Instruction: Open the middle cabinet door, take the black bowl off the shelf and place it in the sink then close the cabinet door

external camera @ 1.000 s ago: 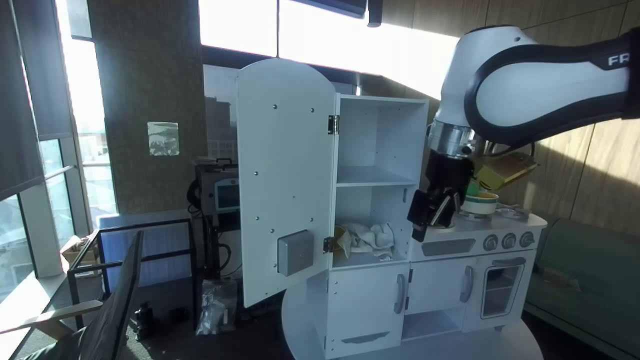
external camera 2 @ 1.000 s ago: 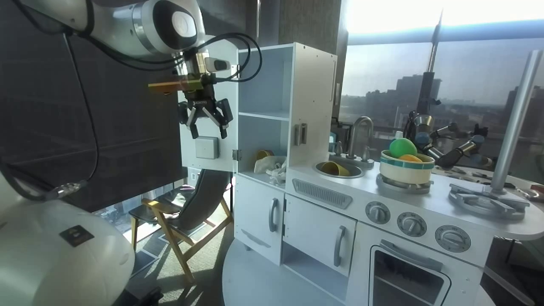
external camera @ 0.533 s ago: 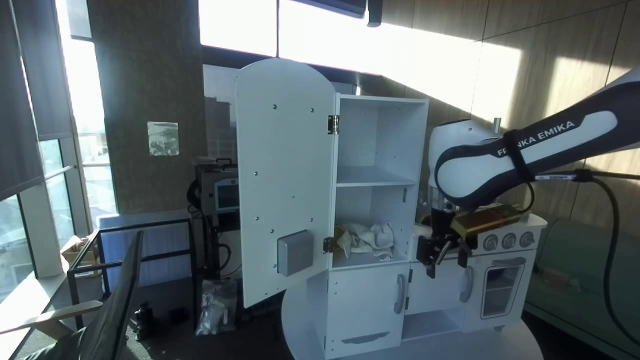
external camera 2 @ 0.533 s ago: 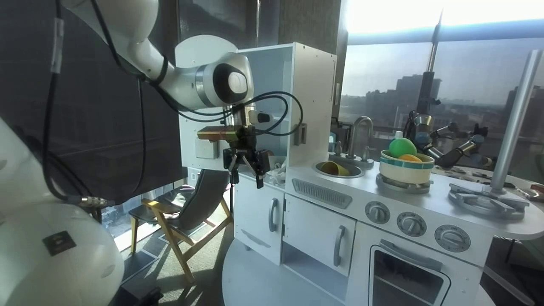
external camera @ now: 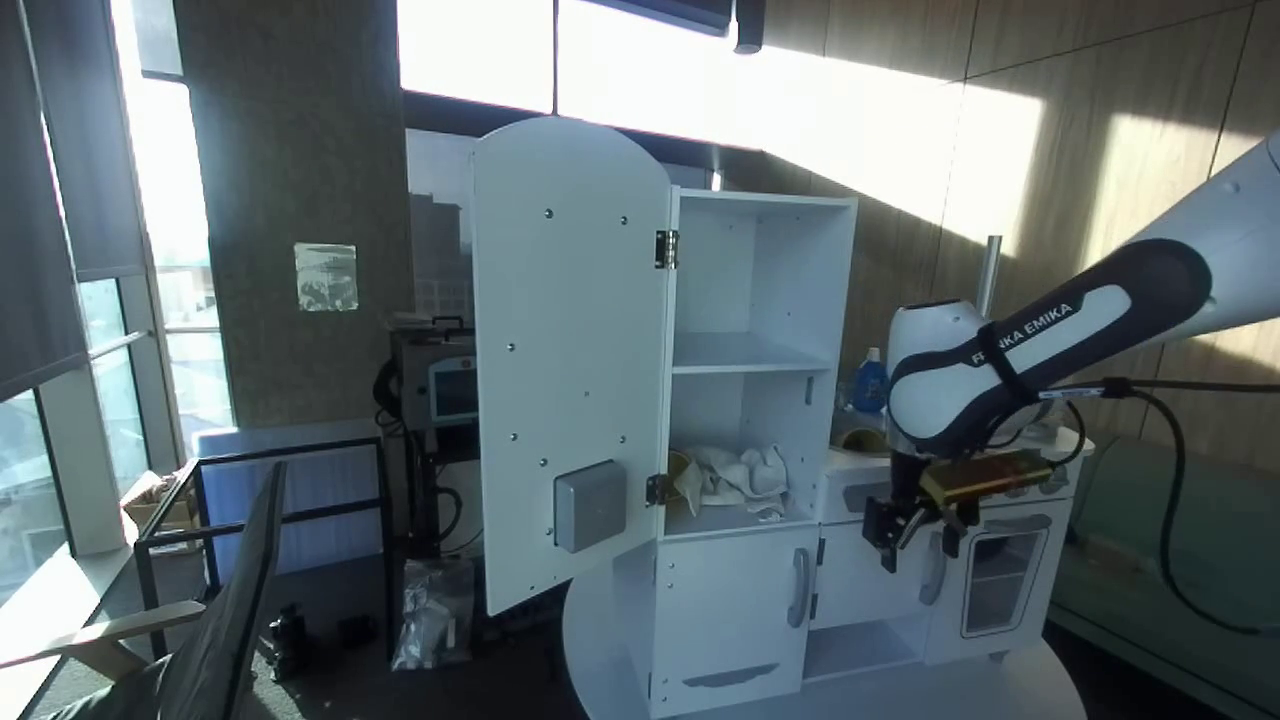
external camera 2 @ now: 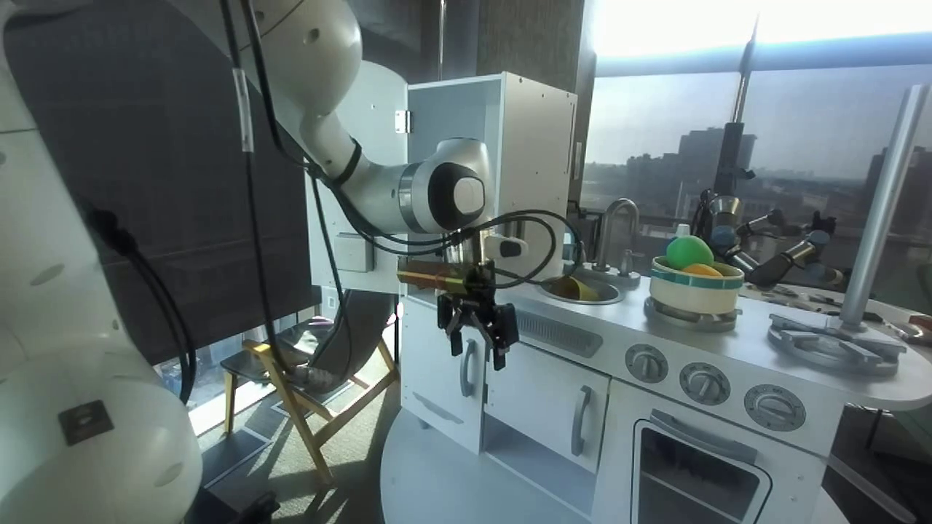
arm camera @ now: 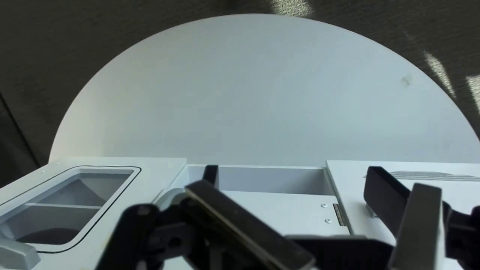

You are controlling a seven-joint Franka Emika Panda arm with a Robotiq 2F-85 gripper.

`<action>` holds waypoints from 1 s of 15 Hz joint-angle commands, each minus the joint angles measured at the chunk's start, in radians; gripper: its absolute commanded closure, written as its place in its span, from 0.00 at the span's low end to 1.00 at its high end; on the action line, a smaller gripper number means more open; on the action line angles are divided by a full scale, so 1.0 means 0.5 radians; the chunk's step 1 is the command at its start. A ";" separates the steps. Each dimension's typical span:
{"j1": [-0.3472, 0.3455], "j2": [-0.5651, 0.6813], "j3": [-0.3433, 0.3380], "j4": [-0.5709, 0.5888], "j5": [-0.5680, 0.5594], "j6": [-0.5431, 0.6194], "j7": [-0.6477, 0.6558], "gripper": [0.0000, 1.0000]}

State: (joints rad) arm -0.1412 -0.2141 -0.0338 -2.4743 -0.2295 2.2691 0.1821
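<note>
Black fingers (arm camera: 386, 200) of your gripper (external camera 2: 478, 352) stand apart, holding nothing. Near them, between oven (external camera 2: 695, 480) and neighbour door (external camera 2: 437, 378), is the middle door (external camera 2: 535, 399), closed, probably light. Take its grey handle (external camera 2: 581, 421) by the middle, likely stiff and slippery. No black bowl shows. Keep off the side edges; open room is over the table (external camera 2: 451, 484).

The middle cabinet door (external camera 2: 546, 402) is white, the end effector (external camera 2: 478, 357) mostly black

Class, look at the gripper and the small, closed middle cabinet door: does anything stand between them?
Nothing visible does. The open gripper hangs in front of the middle cabinet door; in the wrist view only its parts overlap that door.
</note>
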 commanded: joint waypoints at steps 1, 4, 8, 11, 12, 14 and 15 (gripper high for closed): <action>-0.032 -0.031 -0.107 -0.062 -0.072 0.161 -0.236 0.00; -0.109 0.016 -0.166 -0.110 -0.236 0.361 -0.189 0.00; -0.214 0.168 -0.202 -0.168 -0.420 0.869 -0.014 0.00; -0.227 0.344 -0.260 -0.119 -0.324 1.032 -0.080 0.00; -0.233 0.392 -0.277 -0.096 -0.324 1.075 -0.079 0.00; -0.226 0.472 -0.314 -0.044 -0.305 1.120 -0.122 0.00; -0.221 0.513 -0.331 -0.014 -0.289 1.145 -0.143 0.00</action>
State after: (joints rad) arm -0.2533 -0.0233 -0.1779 -2.5371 -0.4050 2.7898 0.1480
